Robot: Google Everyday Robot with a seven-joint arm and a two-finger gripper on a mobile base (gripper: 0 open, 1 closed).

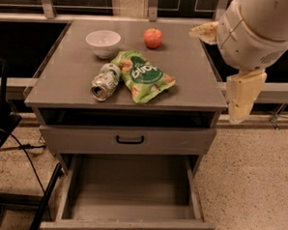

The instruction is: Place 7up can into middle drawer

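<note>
The 7up can (105, 81) lies on its side on the cabinet top, its silver end toward the front, touching the left edge of a green crisp bag (143, 76). The middle drawer (130, 196) is pulled open below, with a bare grey floor and nothing in it. My gripper (242, 95) hangs at the right, off the cabinet's right front corner, well away from the can and above the floor. It holds nothing that I can see.
A white bowl (103, 42) and a red apple (153, 38) stand at the back of the cabinet top (63, 83). The drawer with the black curved handle (129, 139) is shut above the open one. Dark cables and a stand are at the left.
</note>
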